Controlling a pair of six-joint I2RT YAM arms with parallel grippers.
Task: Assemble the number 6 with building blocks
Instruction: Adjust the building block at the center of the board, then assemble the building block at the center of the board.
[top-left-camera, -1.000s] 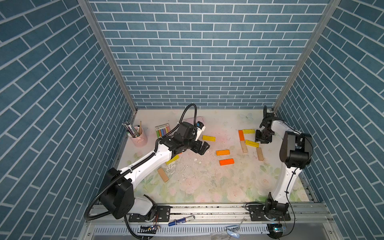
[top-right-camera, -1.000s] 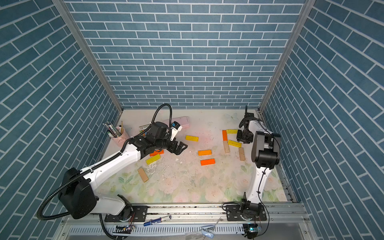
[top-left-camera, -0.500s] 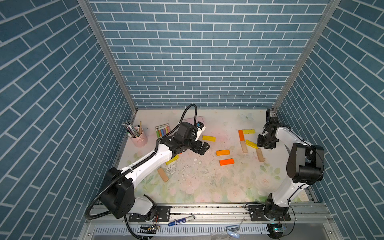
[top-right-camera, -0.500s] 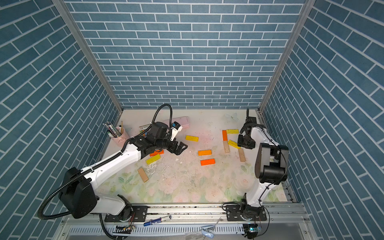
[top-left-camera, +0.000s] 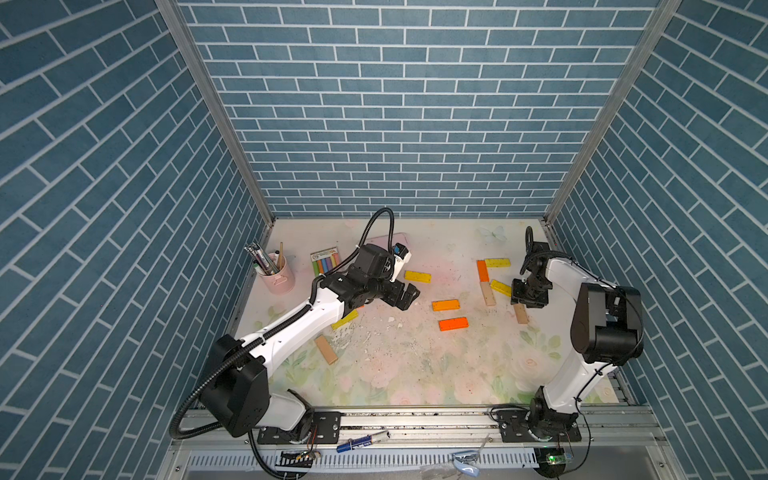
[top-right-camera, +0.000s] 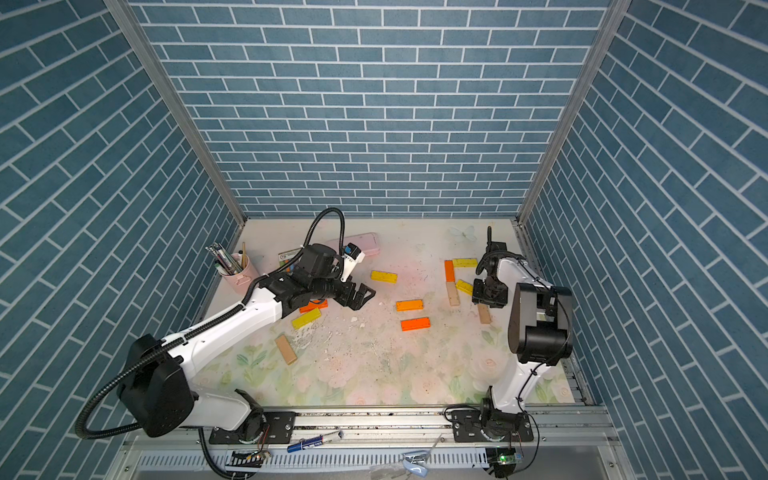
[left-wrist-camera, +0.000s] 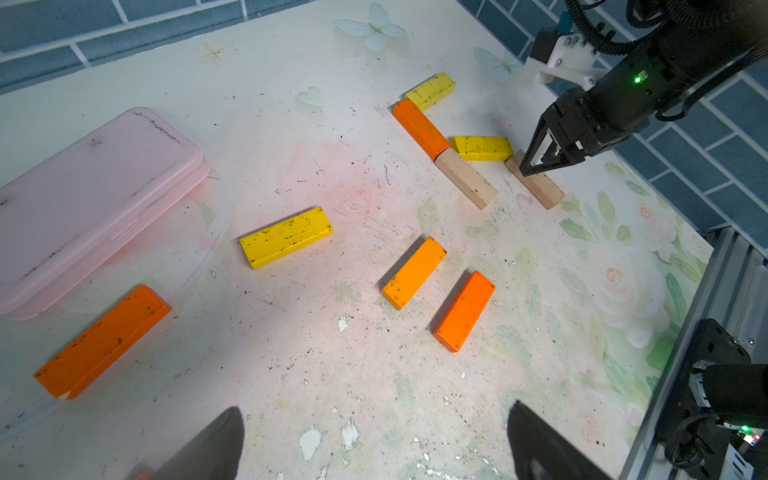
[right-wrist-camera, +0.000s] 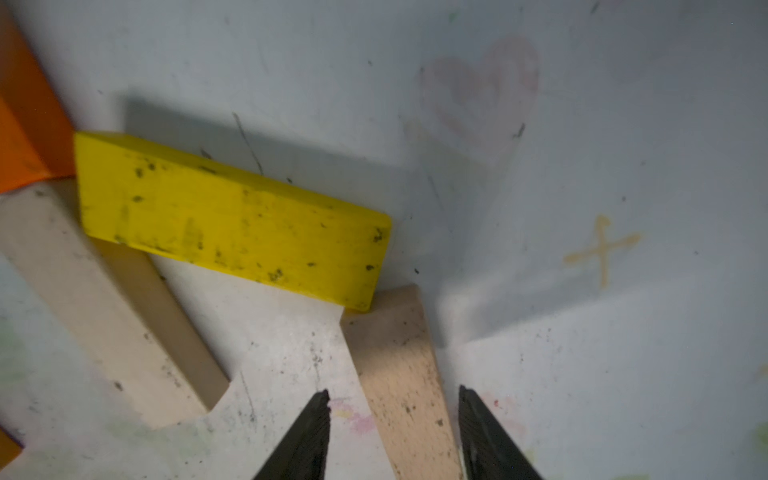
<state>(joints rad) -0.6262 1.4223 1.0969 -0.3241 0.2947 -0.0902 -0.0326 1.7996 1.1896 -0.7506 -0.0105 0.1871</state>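
The building blocks lie flat on the floral mat. At the back right, an orange block (top-left-camera: 482, 271), a yellow block (top-left-camera: 497, 262), a tan block (top-left-camera: 488, 294) and a slanted yellow block (top-left-camera: 500, 287) touch in a partial figure. A second tan block (top-left-camera: 520, 314) meets the slanted yellow one (right-wrist-camera: 232, 220) at its end. My right gripper (top-left-camera: 525, 301) is open and straddles this tan block (right-wrist-camera: 399, 353), with a gap at each finger. My left gripper (left-wrist-camera: 374, 440) hovers open over bare mat, empty. Loose blocks lie mid-table: yellow (top-left-camera: 417, 276), amber (top-left-camera: 446, 305), orange (top-left-camera: 454, 323).
At the left lie a yellow block (top-left-camera: 345, 320), a tan block (top-left-camera: 326, 350) and an orange block (left-wrist-camera: 102, 340) under my left arm. A pink case (left-wrist-camera: 95, 195), a chalk pack (top-left-camera: 325, 262) and a pink pen cup (top-left-camera: 277, 276) stand at the back left. Tiled walls enclose the table.
My right gripper has come forward from beside the slanted yellow block to the tan block's far end, its jaws widening. The right elbow swung out to the right. The left arm barely moved.
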